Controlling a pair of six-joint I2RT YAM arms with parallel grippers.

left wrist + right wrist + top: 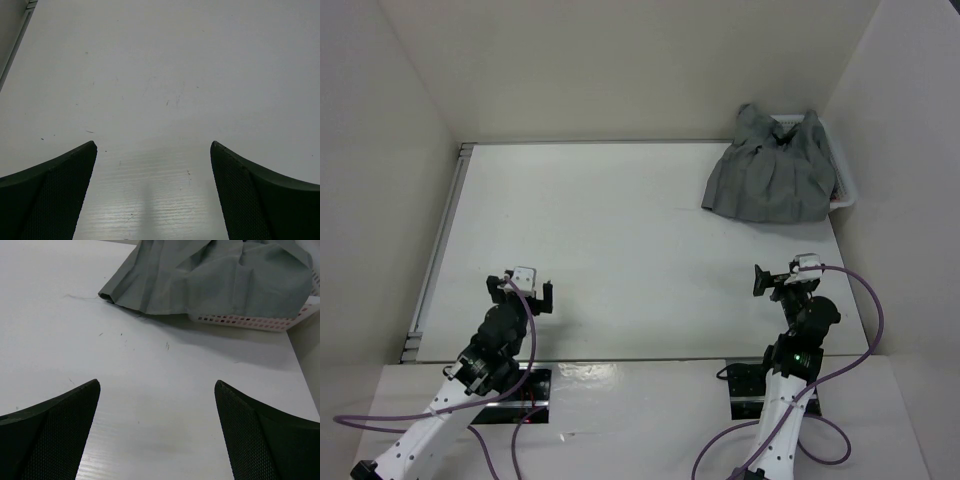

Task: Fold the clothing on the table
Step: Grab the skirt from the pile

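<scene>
Presently, items in view:

1. Table (620,250): white, flat and matte, with a few faint scuffs and specks showing in the wrist views. A metal rail (442,240) runs along its left edge, and pale walls (620,60) enclose it on three sides.

2. Skirt (770,180): grey, pleated, soft fabric. It lies at the far right corner of the table, bunched and draped over a basket. Its upper part is heaped on the basket, and its lower edge spills to the left onto the bare tabletop. It is not laid flat and shows no neat fold. Neither arm touches it.

3. Basket (250,321): white plastic mesh, mostly covered by the skirt. Its near rim and right side are exposed, close to the right wall.

4. Left gripper (152,145): jaws spread wide with nothing between them. It is poised over bare table at the near left, well apart from the skirt.

5. Right gripper (157,382): jaws likewise spread wide and holding nothing. It sits at the near right, pointed toward the skirt, with a stretch of bare table between them.

6. Cables (865,300): purple, looping from each arm down toward the bases.
</scene>
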